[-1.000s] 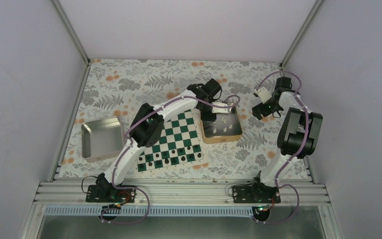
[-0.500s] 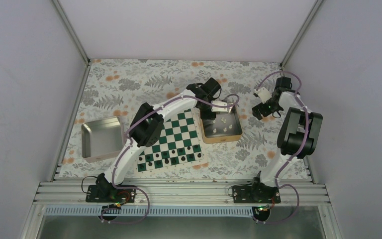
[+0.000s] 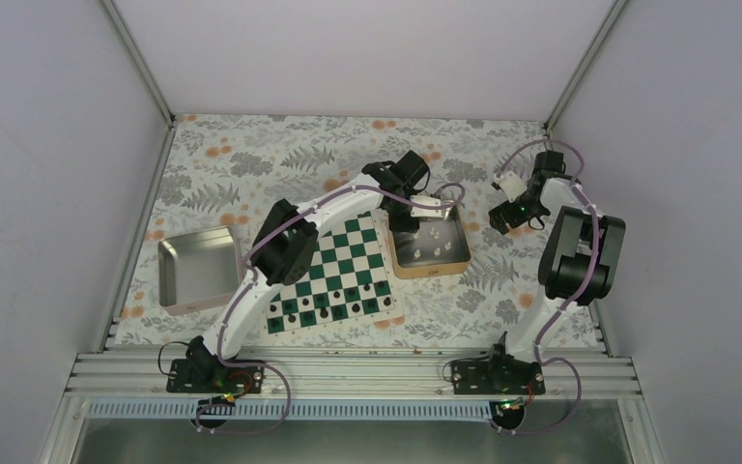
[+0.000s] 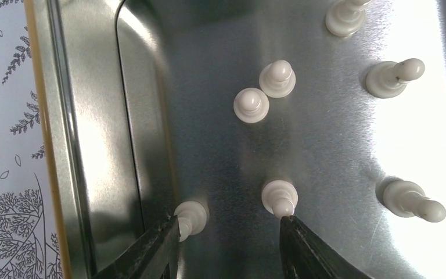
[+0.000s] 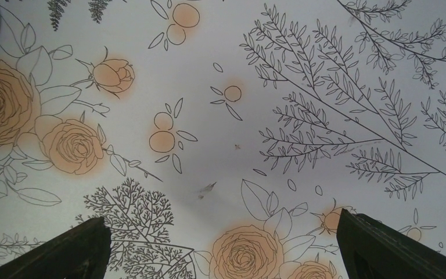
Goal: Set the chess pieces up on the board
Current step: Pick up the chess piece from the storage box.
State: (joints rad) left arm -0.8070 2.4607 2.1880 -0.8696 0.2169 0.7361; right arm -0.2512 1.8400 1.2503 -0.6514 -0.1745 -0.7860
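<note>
Tin (image 3: 431, 268): I see it on the counter (image 3: 251, 159), just right of the board (image 3: 333, 275).
White pieces: seven show in my left wrist view, all on the tin floor. Two (image 4: 250, 105) (image 4: 277, 78) stand just beside each other near the middle, and three others are spread toward the bright side.
Left claw (image 4: 227, 226): it is down inside the tin near its wall (image 4: 93, 145). The jaws are partly apart and grip nothing. One piece (image 4: 191, 216) sits at the left fingertip and another (image 4: 279, 197) at the right. I cannot tell whether either touches.
Right claw (image 5: 223, 232): the jaws are spread wide and empty, over bare floral counter, well right of the tin.
Board: it lies flat under my left arm, with dark pieces (image 3: 321, 302) on its two near rows.
Tray (image 3: 198, 269): grey, left of the board.
</note>
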